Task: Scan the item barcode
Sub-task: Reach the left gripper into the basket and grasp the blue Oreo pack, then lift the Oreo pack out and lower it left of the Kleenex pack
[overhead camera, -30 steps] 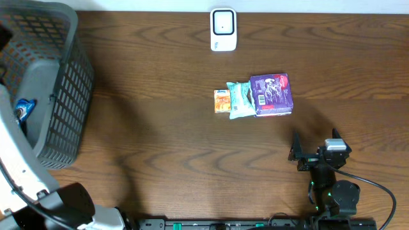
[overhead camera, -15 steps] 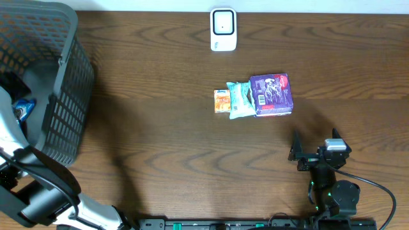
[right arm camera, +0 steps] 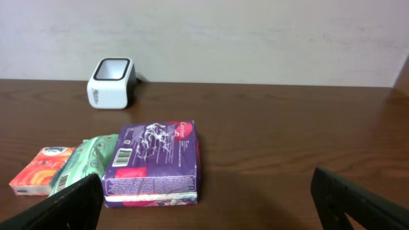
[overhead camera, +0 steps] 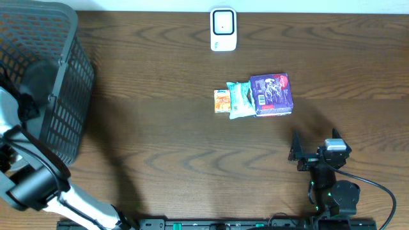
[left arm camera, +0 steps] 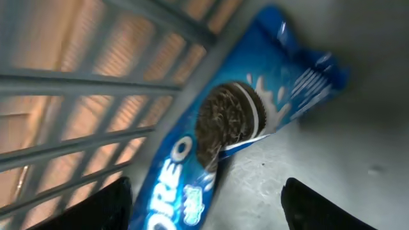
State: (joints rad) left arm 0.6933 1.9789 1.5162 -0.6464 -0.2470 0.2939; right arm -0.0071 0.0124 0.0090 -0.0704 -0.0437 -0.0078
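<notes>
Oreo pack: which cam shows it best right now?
Left wrist. The Oreo pack fills the frame up close, with the logo and cookie print legible. Overhead: the left arm hangs over the basket and hides it. Right wrist: not in frame.

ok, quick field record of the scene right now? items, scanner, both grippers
basket: left end of table
Oreo pack: inside basket, against its wall
left gripper: open, inside basket, pointed at Oreo pack, not gripping
right gripper: open, empty
scanner: far edge of table
mid-table row: orange pack, green pack, purple pack, side by side
</notes>
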